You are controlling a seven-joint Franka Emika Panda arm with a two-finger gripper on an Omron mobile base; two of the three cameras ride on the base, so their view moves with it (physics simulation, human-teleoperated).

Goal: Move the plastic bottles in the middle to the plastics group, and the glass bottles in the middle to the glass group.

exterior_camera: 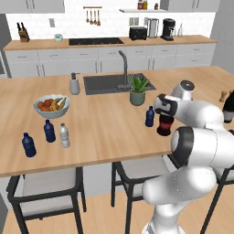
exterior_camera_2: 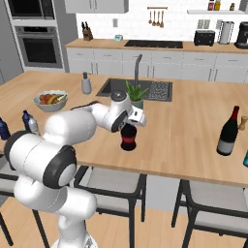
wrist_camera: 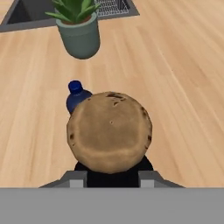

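The gripper [exterior_camera_2: 129, 127] pinches the squat bottle [exterior_camera_2: 129, 139] at its top. Lift it straight up, clear of the blue bottle [exterior_camera: 149, 117].

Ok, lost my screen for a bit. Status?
Gripper shut on squat red-banded bottle, bottle on the counter. Blue bottle close beside it. Tall glass bottle far right.

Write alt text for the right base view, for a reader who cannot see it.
A white robot arm reaches over a wooden kitchen island, its gripper set on a squat dark bottle with a red band. A tall dark bottle with a pale label stands far right; a fruit bowl sits far left.
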